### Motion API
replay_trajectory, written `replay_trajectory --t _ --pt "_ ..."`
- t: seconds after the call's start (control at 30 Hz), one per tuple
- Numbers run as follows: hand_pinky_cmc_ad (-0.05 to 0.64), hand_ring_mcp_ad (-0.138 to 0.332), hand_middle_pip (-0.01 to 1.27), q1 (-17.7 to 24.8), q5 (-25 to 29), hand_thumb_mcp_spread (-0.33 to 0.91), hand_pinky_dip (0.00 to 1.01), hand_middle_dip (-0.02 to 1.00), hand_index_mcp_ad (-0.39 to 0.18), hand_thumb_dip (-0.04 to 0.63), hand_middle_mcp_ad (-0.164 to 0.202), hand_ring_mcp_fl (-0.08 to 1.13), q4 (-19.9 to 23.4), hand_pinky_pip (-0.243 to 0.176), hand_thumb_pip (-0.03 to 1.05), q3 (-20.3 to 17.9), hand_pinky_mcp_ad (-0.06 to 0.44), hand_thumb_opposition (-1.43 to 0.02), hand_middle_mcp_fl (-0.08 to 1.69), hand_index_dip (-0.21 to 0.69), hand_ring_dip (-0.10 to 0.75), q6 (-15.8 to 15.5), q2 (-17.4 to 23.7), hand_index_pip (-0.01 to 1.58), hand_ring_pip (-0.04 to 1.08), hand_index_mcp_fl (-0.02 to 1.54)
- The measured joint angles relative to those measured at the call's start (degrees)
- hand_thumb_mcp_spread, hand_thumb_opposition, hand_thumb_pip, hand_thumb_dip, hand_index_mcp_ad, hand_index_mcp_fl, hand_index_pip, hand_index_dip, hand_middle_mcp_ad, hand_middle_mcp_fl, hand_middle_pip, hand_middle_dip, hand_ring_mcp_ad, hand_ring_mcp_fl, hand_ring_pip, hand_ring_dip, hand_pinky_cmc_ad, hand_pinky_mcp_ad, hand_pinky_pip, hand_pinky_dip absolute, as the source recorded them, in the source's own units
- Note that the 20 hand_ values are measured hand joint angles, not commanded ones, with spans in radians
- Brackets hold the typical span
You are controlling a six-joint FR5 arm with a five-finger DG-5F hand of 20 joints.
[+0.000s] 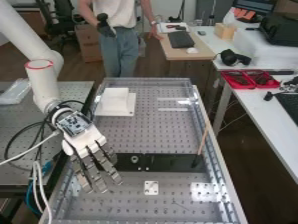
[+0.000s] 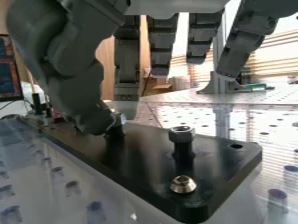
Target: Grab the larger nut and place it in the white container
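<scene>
Held nearly level, fingers (image 1: 114, 175) by black plate's edge (image 1: 166, 156), room toward white container (image 1: 115, 103)

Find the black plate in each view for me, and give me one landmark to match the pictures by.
High view: just below the picture's middle, lying crosswise on the metal bench, the black plate.
Wrist view: close up beneath the robot hand, the black plate with a nut on an upright post.
Shared landmark: the robot hand.
</scene>
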Motion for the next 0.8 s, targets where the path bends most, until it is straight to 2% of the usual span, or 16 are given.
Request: replay_trajectory --t 0.43,0.63,0.73,0.8 --pt "0.312 0.164 0.12 -0.05 0.03 0.31 0.46 0.24 -0.054 0.298 0.061 0.00 -0.25 -0.073 0.80 0.14 0.264 -0.86 0.12 0.187 0.080 0.18 -0.27 1.55 0.11 0.06" --pt "0.312 0.164 0.12 -0.14 0.08 0.30 0.46 0.24 -0.052 0.298 0.061 0.00 1.29 -0.073 0.77 -0.08 0.264 -0.85 0.14 0.180 0.080 -1.48 -0.18 1.55 0.11 0.15" --pt "0.312 0.168 0.12 -0.20 0.14 0.30 0.45 0.24 -0.037 0.298 0.061 0.00 1.46 -0.073 0.76 -0.03 0.264 -0.85 0.14 0.171 0.080 -1.75 -0.20 1.54 0.11 0.20" --pt "0.312 0.168 0.12 -0.32 0.05 0.30 0.43 0.24 -0.002 0.297 0.058 0.00 1.53 -0.073 0.75 0.06 0.265 -0.85 0.18 0.169 0.080 -1.89 -0.23 1.54 0.11 0.26"
